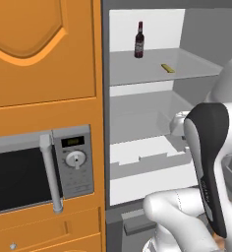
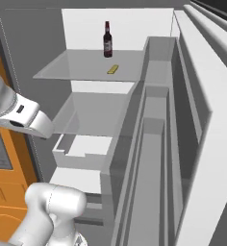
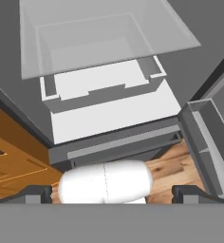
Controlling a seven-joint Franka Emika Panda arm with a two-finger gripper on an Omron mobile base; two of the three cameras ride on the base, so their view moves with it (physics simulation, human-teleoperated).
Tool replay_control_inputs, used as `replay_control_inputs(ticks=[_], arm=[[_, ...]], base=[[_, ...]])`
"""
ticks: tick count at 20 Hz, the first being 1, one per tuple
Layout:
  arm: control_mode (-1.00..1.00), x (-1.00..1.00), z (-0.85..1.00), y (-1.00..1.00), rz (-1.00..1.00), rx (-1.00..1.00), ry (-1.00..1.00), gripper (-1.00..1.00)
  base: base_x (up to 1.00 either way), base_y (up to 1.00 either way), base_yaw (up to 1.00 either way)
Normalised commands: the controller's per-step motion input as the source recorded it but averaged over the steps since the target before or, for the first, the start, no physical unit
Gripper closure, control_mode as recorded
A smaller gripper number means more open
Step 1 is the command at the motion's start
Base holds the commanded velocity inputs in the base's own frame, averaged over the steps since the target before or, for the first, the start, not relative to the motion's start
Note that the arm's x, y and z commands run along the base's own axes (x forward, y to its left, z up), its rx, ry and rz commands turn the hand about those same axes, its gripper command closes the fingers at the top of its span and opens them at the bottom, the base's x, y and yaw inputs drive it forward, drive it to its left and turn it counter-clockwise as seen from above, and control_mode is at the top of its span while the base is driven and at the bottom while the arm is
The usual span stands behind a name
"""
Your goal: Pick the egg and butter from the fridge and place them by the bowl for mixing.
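Observation:
The fridge [image 1: 137,74] stands open, showing a white interior and grey shelves. The butter [image 1: 168,68], a tiny yellow stick, lies on the upper shelf right of a dark bottle [image 1: 139,40]; it shows again in the right base view [image 2: 113,69]. My gripper [image 3: 111,193] is open, its two dark fingertips [image 3: 38,192] spread wide with nothing between them. It hangs in front of the fridge and looks down at the pale drawer [image 3: 104,88] and the glass shelf above it. The egg and the bowl are out of view.
The open fridge door [image 2: 192,120] with its grey bins runs along the right. A silver-handled microwave [image 1: 34,172] sits in orange cabinets on the left. The bottle [image 2: 107,40] stands at the back of the upper shelf. Wooden floor [image 3: 171,168] lies below the fridge.

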Motion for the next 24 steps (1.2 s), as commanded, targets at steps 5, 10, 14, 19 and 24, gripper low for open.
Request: replay_control_inputs(ticks=[5, 10, 14, 19, 24], arm=[[-1.00, 0.03, 0.00, -0.07, 0.01, 0.00, 0.00, -1.00], [-1.00, -0.04, 0.07, -0.13, 0.00, 0.00, -0.21, -1.00], [-1.00, -0.23, 0.42, -0.01, 0.00, -0.04, -0.28, -1.00], [-1.00, -0.12, 0.51, -0.19, 0.00, -0.02, -0.10, -1.00], [-1.00, -0.17, 0.37, -0.36, 0.01, -0.03, -0.01, -1.00]], base=[[0.06, -0.09, 0.02], [0.00, 0.00, 0.00], [0.00, 0.00, 0.00], [0.00, 0.00, 0.00], [0.00, 0.00, 0.00]])
